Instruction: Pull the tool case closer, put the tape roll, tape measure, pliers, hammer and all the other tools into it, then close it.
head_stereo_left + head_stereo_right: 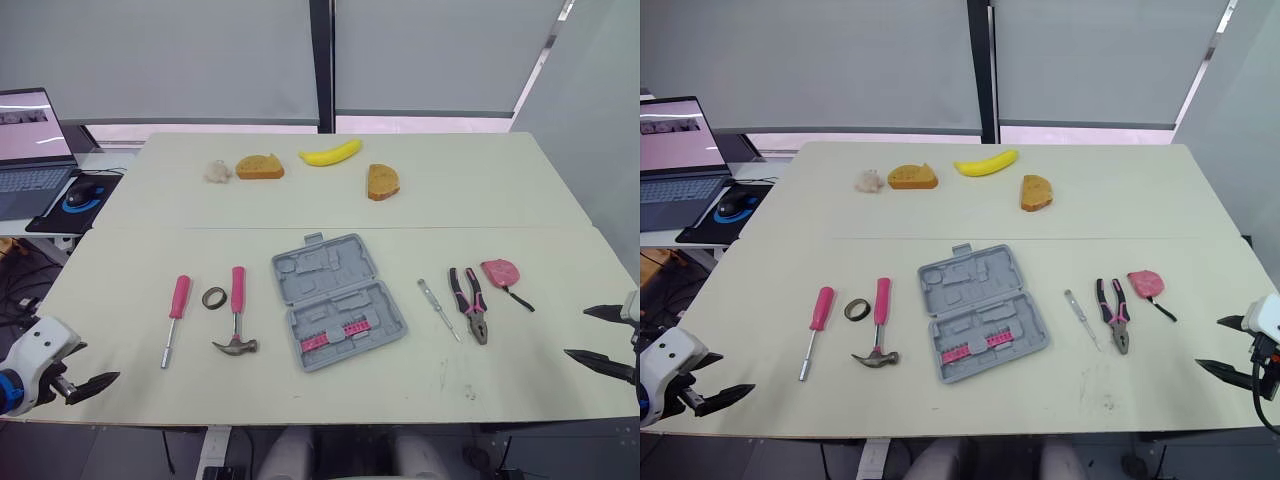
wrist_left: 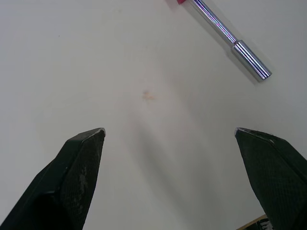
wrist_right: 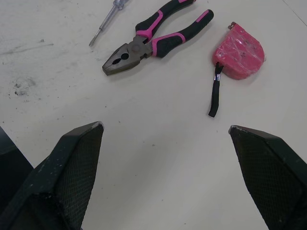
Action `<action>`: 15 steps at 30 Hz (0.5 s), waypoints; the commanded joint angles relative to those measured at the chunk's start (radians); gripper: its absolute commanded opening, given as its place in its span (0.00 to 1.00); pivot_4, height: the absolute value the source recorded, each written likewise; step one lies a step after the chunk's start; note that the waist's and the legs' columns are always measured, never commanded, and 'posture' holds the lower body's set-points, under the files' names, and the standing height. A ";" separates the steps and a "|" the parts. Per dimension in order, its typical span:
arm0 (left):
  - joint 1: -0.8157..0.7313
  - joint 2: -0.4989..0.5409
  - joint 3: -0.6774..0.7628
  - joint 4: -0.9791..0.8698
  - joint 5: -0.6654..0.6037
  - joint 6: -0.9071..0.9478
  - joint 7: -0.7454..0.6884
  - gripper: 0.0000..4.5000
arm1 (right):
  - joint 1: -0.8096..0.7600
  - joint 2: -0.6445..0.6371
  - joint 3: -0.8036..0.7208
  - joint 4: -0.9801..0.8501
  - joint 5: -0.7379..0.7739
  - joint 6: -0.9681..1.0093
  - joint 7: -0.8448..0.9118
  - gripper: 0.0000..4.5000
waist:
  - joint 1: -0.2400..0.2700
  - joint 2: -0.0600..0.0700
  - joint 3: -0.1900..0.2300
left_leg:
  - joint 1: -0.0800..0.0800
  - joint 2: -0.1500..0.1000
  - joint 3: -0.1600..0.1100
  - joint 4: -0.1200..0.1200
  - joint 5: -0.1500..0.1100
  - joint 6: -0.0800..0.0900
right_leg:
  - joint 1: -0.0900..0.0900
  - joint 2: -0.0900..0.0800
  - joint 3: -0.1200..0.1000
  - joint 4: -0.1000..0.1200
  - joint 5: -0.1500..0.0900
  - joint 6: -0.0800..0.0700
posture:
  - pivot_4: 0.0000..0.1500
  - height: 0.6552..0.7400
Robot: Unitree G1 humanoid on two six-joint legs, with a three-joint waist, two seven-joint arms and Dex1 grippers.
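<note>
The grey tool case point(image 1: 338, 300) lies open mid-table, pink bits in its near half. Left of it are a pink-handled hammer point(image 1: 237, 312), a dark tape roll point(image 1: 214, 297) and a pink screwdriver point(image 1: 176, 318). To its right lie a thin clear-handled screwdriver point(image 1: 438, 308), pink-and-black pliers point(image 1: 470, 303) and a pink tape measure point(image 1: 501, 271). My left gripper point(image 2: 170, 132) hovers open over bare table at the near left corner, close to the screwdriver's shaft point(image 2: 230, 40). My right gripper point(image 3: 165, 127) is open and empty at the near right edge, short of the pliers point(image 3: 148, 40) and tape measure point(image 3: 238, 52).
At the far side of the table sit a banana point(image 1: 331, 153), two bread slices point(image 1: 260, 166) point(image 1: 382, 181) and a pale crumpled lump point(image 1: 217, 171). A laptop point(image 1: 30, 150) and mouse point(image 1: 82, 194) are on a desk to the left.
</note>
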 commanded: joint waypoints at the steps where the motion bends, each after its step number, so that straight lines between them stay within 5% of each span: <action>1: 0.002 0.019 0.027 -0.007 -0.019 0.003 -0.004 1.00 | -0.009 0.003 -0.015 -0.006 0.005 -0.020 -0.005 0.99 | 0.000 0.000 0.000 | 0.000 0.000 0.000 0.000 0.000 0.000 | 0.000 0.000 0.000 0.000 0.000 0.000 | 1.00 1.00; 15: -0.020 0.014 0.037 0.030 -0.076 -0.039 -0.072 1.00 | -0.064 0.006 0.010 0.050 -0.001 -0.063 -0.022 0.99 | -0.001 0.000 0.000 | 0.000 0.000 0.000 0.000 0.000 0.000 | 0.000 0.000 0.000 0.000 0.000 0.000 | 1.00 1.00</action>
